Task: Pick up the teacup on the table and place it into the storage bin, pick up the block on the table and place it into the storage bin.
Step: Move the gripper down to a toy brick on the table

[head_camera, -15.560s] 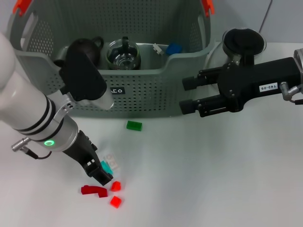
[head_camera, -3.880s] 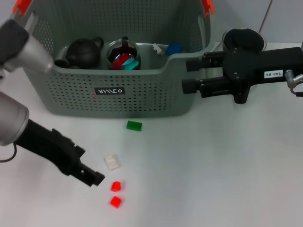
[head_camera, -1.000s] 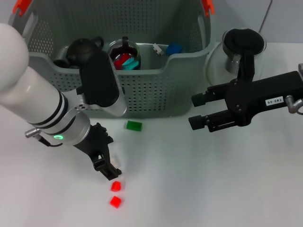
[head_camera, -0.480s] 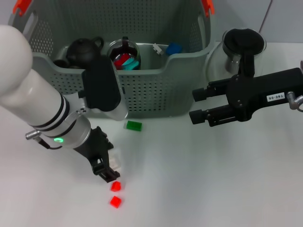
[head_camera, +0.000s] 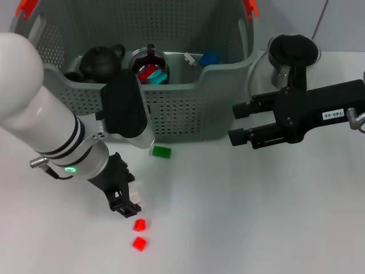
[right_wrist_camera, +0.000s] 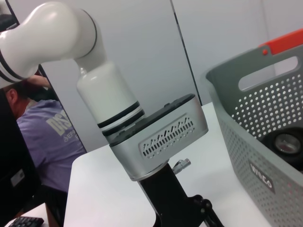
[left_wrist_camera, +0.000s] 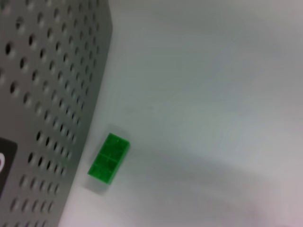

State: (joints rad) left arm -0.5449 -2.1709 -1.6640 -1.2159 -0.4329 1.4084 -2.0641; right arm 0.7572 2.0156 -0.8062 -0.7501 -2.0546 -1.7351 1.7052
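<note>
Left gripper [head_camera: 129, 206] low over the table [head_camera: 239, 217] at the near left, black fingers pointing down and to the right, tips right at a small whitish block [head_camera: 137, 196]; contact probable, but whether the fingers are clamped on it or merely beside it cannot be told. Just nearer than the tips, two small red blocks [head_camera: 138, 234], one behind the other, apart from the gripper. Farther off and slightly right, a green block [head_camera: 161, 151] flat on the table, just in front of the perforated front wall of the storage bin [head_camera: 188, 108]; same green block in the left wrist view [left_wrist_camera: 108, 157], close beside the grey wall, not touching. Bin large and grey, orange-red handle tips at the far corners, small black label on the front partly hidden by the left arm. Inside the bin: a dark teapot [head_camera: 98, 60] at left, next to it a glass cup [head_camera: 148, 65] holding red and teal pieces, and a blue piece [head_camera: 209, 57] further right. Right gripper [head_camera: 238, 122] hanging in the air at the right, beside the bin's right front corner, two black fingers pointing left with a clear gap between them, nothing held. Behind that arm, a glass pitcher [head_camera: 292, 54] with a black handle, standing just right of the bin.
</note>
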